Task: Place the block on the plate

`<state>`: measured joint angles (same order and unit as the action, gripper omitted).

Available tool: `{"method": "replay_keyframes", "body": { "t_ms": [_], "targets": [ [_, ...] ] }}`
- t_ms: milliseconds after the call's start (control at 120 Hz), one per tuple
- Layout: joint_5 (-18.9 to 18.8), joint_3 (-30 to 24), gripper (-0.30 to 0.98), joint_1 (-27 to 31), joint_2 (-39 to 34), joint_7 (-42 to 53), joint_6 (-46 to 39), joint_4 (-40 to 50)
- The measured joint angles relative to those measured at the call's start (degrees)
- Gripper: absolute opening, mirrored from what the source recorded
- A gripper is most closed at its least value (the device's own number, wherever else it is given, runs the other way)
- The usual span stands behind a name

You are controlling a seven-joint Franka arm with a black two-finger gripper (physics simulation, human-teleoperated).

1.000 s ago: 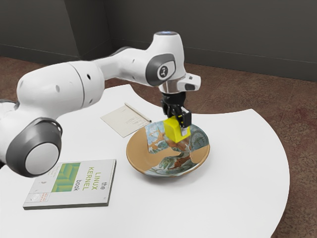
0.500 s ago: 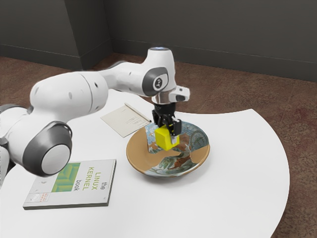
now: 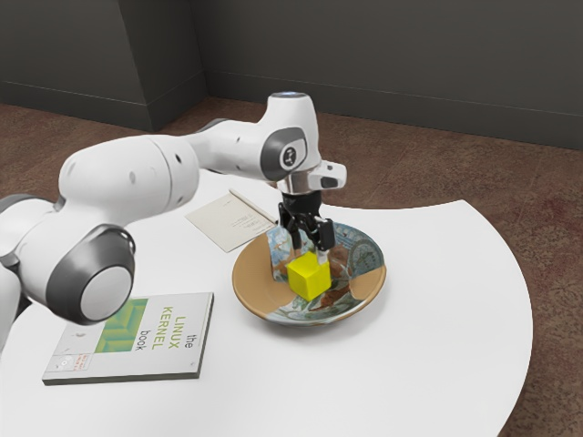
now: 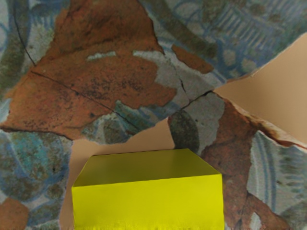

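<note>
My gripper (image 3: 310,254) is over the middle of the plate, its two fingers spread apart and open. Directly beneath the fingertips, the yellow block (image 3: 310,277) is within the plate's hollow, its top close to the tips; whether its underside touches the plate cannot be told. The plate (image 3: 253,282) is a wide, shallow dish with an orange and blue-grey patchwork pattern. In the wrist view the block (image 4: 148,203) lies just under the hand, against the patterned plate (image 4: 110,81).
A Linux Kernel book (image 3: 137,337) lies on the white table (image 3: 419,337) toward the exterior view's left. Behind the plate, a notepad (image 3: 223,221) with a pen-like stick along its edge lies flat.
My hand moved down and toward the exterior view's left with the block between its fingers. Since then the fingers have opened, and the block sits lower, below them.
</note>
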<state>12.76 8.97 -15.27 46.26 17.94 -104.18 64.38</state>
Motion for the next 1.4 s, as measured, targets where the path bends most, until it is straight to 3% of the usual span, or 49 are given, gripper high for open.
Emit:
{"method": "replay_keyframes", "body": {
  "t_ms": [300, 467, 608, 758, 1400],
  "targets": [
    [-0.4, 0.1, 0.67, -0.1, -10.7, 0.2, 2.3, 1.0],
    [-1.9, -0.5, 0.68, 0.4, -25.0, -0.7, 5.6, 9.5],
    [-6.2, -6.6, 0.68, 7.8, -38.2, -3.0, 9.2, 21.5],
    [-9.0, -7.6, 0.68, 13.1, -44.5, -6.2, 13.5, 27.8],
    [-10.9, -8.0, 0.69, 35.1, -46.6, -16.3, 18.1, 29.3]
  ]
}}
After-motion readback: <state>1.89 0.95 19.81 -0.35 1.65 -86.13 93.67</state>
